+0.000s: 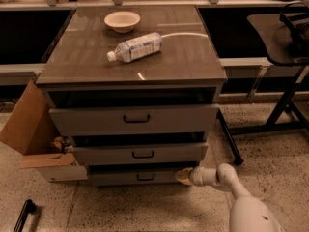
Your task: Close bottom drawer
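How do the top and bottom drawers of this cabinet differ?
The top drawer has a taller front than the bottom drawer. The top drawer's handle is wider; the bottom drawer's is small. The gripper sits at the bottom drawer's right end, not the top drawer's. Both are grey-brown with black handles.

Glossy cabinet top [183, 57]; matt metal bottom drawer [116, 178]; smooth pale hand [184, 176] at its right end; clear plastic bottle [135, 47].
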Controlling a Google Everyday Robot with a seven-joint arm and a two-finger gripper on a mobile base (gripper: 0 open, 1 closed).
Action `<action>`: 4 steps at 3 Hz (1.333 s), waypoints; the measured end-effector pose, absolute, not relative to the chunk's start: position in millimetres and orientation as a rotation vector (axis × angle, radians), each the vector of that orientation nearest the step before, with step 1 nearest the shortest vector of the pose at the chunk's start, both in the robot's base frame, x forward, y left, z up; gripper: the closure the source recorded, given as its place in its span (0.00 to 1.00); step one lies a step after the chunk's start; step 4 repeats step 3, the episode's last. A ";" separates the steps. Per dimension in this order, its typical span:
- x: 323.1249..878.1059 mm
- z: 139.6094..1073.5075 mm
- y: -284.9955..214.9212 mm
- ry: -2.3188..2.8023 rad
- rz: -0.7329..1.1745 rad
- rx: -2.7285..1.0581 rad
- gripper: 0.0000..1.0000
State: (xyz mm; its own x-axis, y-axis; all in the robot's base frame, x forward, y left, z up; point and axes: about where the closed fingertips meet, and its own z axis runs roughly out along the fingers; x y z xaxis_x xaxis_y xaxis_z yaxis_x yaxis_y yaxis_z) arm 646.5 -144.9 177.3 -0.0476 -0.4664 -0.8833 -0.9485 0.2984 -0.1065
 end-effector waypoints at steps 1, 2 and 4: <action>646.4 177.3 -144.9 1.663 0.670 -1.305 1.00; 646.4 177.3 -144.9 1.663 0.670 -1.305 1.00; 646.4 177.3 -144.9 1.663 0.670 -1.305 1.00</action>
